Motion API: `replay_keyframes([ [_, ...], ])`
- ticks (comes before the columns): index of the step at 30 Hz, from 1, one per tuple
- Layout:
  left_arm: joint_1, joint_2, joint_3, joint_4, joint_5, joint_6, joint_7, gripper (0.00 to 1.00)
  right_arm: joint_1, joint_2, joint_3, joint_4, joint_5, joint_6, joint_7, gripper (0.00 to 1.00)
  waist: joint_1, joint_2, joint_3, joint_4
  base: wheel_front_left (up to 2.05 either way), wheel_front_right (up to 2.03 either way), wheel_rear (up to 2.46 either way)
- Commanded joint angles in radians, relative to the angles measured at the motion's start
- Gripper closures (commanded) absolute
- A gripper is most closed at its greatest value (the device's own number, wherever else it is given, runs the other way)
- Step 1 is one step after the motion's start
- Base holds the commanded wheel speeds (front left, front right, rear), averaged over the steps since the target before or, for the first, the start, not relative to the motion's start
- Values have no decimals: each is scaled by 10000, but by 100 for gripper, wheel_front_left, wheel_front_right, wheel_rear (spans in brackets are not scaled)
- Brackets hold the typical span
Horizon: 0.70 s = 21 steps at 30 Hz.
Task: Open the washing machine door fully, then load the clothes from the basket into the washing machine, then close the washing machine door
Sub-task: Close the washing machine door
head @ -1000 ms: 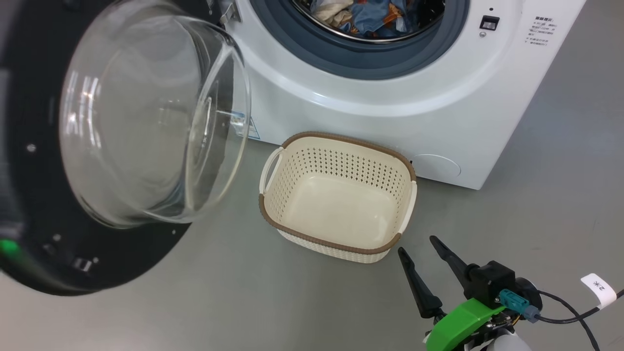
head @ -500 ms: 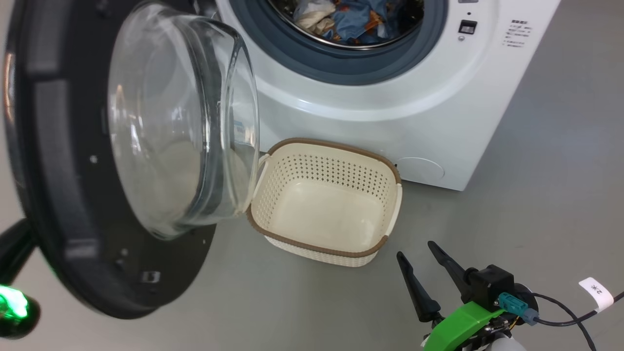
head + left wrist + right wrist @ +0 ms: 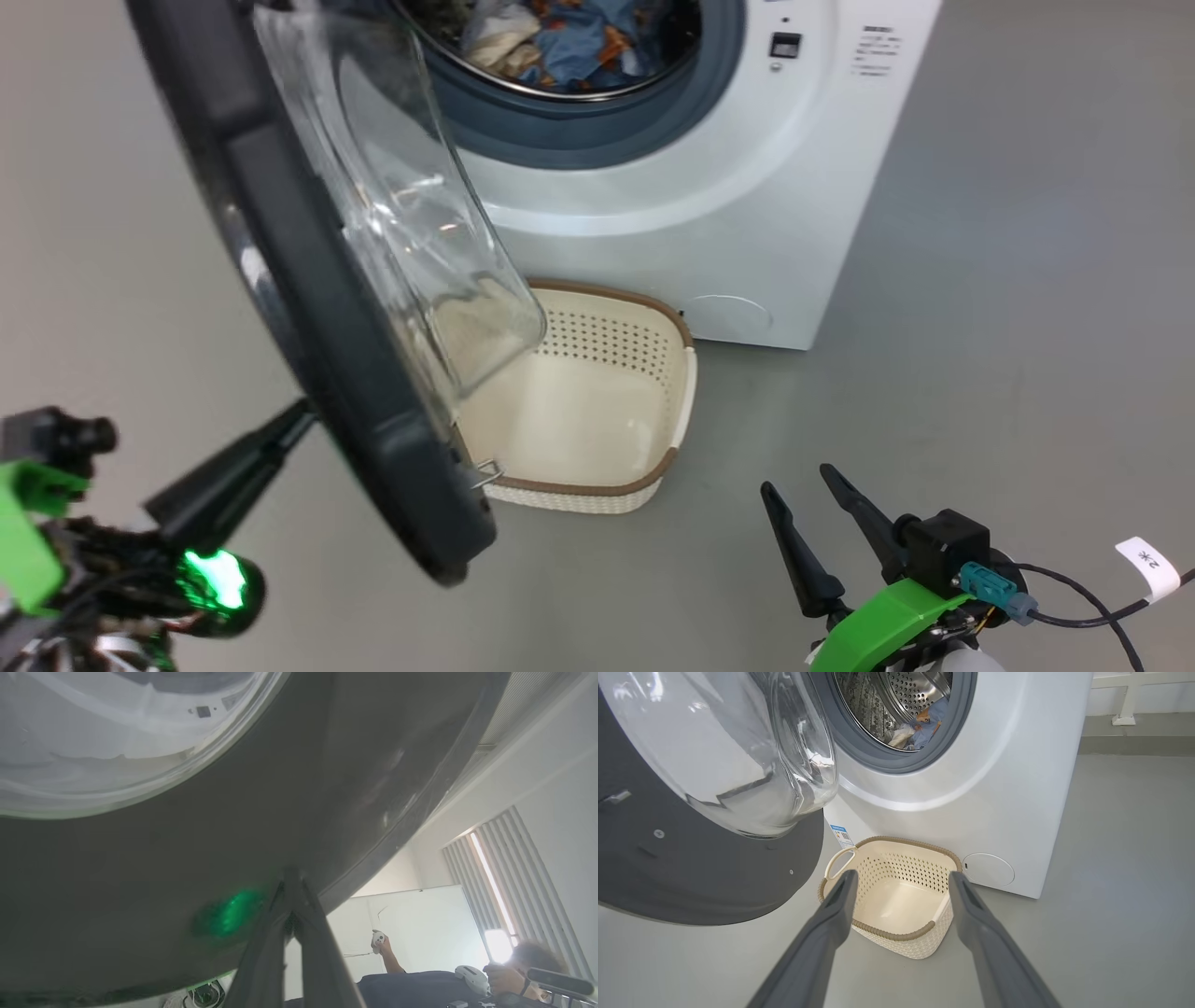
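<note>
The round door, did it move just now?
Yes. The washing machine door swung toward the opening of the washing machine, with the shut left gripper pressed against its outer face. The camera turned too. The empty basket stayed on the floor, the clothes stayed inside, and the right gripper stayed open.

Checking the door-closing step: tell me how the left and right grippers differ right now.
The left gripper is shut; the right gripper is open. The left gripper's tips meet the outer face of the washing machine door; the right gripper touches nothing, hanging over the floor near the empty basket. Both have two long dark fingers.
</note>
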Motion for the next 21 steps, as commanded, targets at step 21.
replay_keyframes([
  [21,-1080,-565,-817,877,932,-951,-2453,100,-211,74,230,-568,106,17,-205,0,0,0,722,-3070,0,0,0],
])
